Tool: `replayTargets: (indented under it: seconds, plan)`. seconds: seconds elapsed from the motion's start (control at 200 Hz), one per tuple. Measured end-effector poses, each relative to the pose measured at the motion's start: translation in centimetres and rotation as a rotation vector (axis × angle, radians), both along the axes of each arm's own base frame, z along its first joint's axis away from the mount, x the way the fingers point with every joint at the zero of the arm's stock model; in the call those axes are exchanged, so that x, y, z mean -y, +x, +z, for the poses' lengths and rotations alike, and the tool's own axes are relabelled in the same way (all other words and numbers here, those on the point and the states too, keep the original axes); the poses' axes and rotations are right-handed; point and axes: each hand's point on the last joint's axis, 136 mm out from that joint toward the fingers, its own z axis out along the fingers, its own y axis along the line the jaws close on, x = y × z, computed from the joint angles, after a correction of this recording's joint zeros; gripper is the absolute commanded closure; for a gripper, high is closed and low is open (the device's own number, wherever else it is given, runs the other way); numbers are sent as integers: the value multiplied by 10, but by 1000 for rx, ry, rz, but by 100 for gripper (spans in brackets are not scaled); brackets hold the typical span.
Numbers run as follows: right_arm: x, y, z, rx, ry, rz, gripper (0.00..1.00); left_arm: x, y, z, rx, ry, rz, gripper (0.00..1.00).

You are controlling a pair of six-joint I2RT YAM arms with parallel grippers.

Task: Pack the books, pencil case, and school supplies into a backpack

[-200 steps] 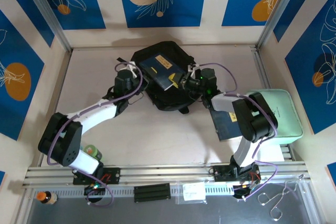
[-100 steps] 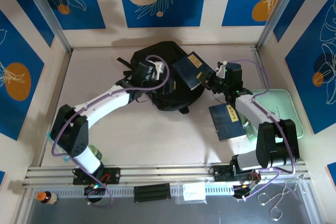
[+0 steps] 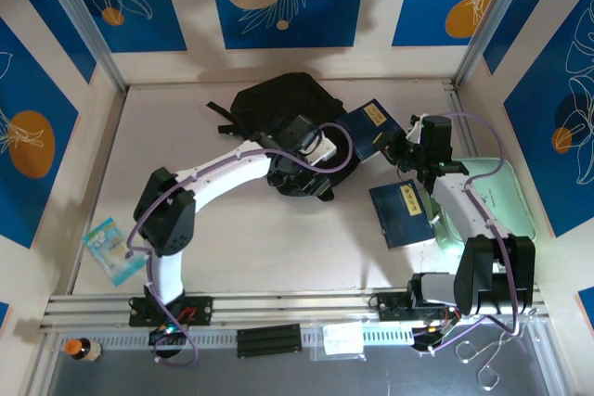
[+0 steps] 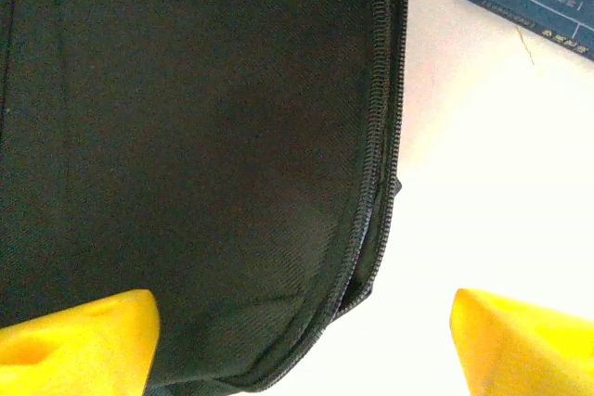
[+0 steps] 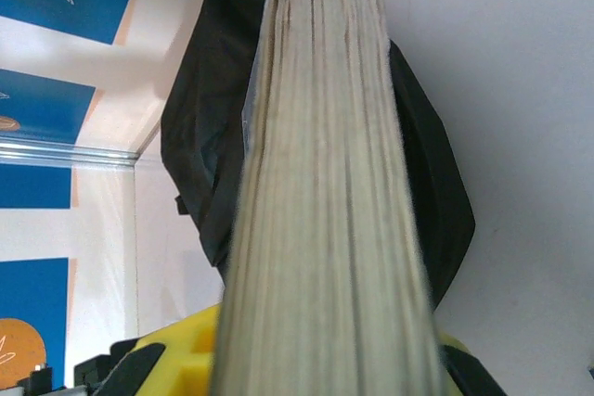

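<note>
Holding thick navy-blue paperback book (image 3: 369, 125) clamped in right gripper (image 3: 398, 146) just off 3 o'clock side of large soft black fabric backpack (image 3: 274, 104), likely staged for insertion; hovering left gripper (image 3: 311, 153), yellow fingers (image 4: 74, 336) spread, over zip edge (image 4: 376, 164) at 5 o'clock, presumably to widen the opening.

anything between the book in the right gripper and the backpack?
Yes: the left gripper, open, hangs over the backpack's zip edge, the side facing the book held in the right gripper. Nothing else lies between them. How far the zip is open I cannot tell.
</note>
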Motion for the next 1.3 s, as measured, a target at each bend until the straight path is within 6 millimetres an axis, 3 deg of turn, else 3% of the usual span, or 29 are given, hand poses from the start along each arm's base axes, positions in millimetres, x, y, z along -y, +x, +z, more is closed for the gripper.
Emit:
replayTargets:
  seconds: [0.3, 0.61, 0.745, 0.855, 1.155, 1.3]
  plan:
    - [3, -5, 18, 64, -22, 10, 100, -5, 4, -16, -15, 145, -95, 41]
    - [5, -9, 9, 42, -6, 12, 100, -16, 9, -25, -11, 245, -119, 60]
    - [5, -9, 9, 44, -5, 12, 100, -14, 13, -20, 1, 246, -116, 76]
    - [5, -9, 9, 44, -5, 12, 100, -11, 16, -15, 15, 236, -115, 83]
    - [12, -13, 18, 62, -11, -10, 100, -16, 23, -12, 30, 237, -71, 93]
    - [14, -20, 32, 100, -20, -23, 100, -22, 32, 4, 50, 168, -1, 94]
